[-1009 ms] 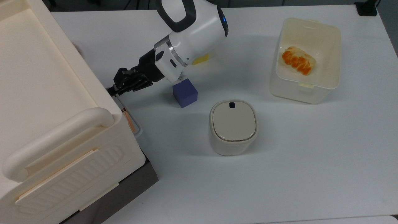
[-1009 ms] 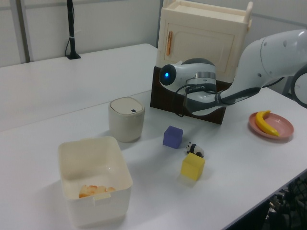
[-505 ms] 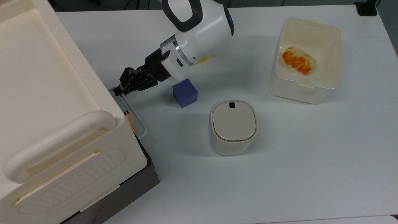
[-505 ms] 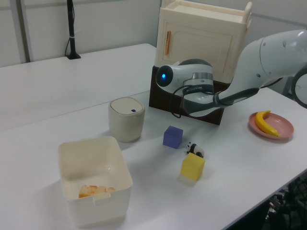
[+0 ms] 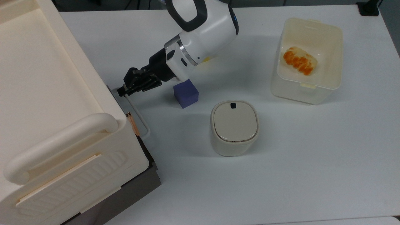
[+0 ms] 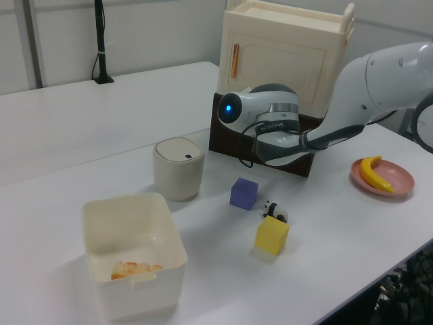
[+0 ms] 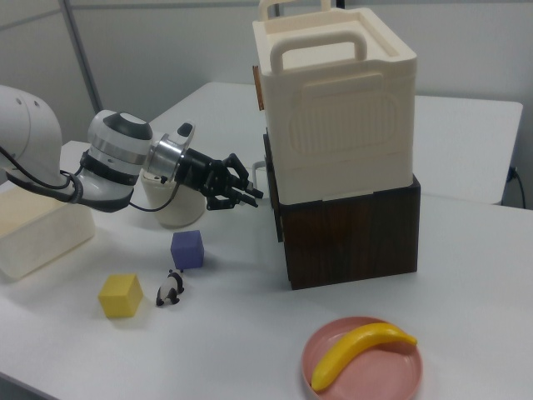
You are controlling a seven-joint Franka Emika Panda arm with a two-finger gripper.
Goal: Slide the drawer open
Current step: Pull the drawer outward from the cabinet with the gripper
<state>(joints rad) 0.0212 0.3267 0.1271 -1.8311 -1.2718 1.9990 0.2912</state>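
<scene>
Two cubes, purple (image 5: 186, 93) and yellow (image 7: 121, 295); one banana (image 7: 361, 350); one panda figurine (image 7: 171, 288); one lidded canister (image 5: 234, 126).

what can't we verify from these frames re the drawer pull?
- Grip on the white wire handle: top view, gripper fingertips sit at its end, contact too small to tell.
- Drawer front: left view, the arm covers it.
- Drawer interior: top view, the cabinet overhangs it.
</scene>
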